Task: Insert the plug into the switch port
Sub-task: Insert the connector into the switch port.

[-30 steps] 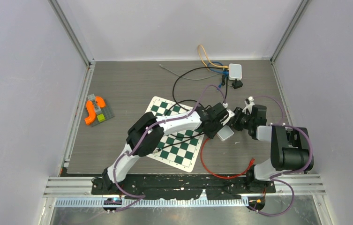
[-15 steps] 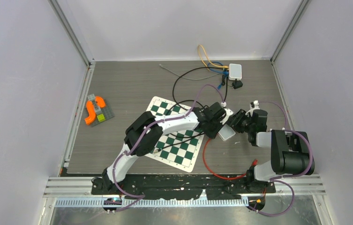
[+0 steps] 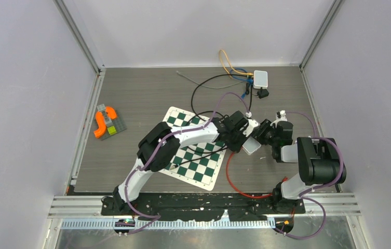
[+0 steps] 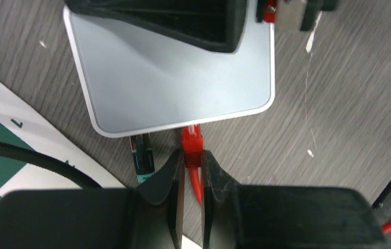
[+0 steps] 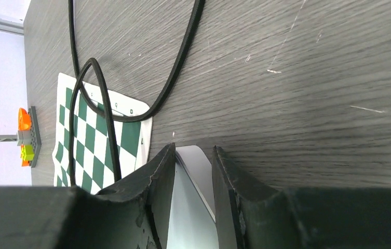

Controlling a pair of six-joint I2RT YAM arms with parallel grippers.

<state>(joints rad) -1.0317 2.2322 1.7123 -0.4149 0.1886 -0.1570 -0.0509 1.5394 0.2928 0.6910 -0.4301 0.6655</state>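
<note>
Evidently little has shifted on the grey table point(image 3: 131, 98) in the last second, but the small shifts matter; the right arm point(image 3: 315, 161) has drawn its wrist in toward the left arm point(image 3: 183, 136), and both now crowd together just off the right edge of the chessboard mat point(image 3: 198, 166).

The white switch point(image 3: 251, 147) has nudged only slightly and is held tilted between them; the right gripper point(image 5: 194, 151) has its jaws narrowed onto the switch's edge, bracing it.

The red cable point(image 3: 229, 176) has bowed into a rounder loop than before, which suggests its end has been pushed forward.

The left gripper point(image 4: 192, 158) is pinched nearly closed on the red plug point(image 4: 191, 141), whose head meets the near edge of the switch, just beside a teal plug point(image 4: 142, 155) already seated there.

I judge the insertion to be under way or nearly done; whether the latch has clicked home cannot be told from these views, so a firm push before release looks prudent.
</note>
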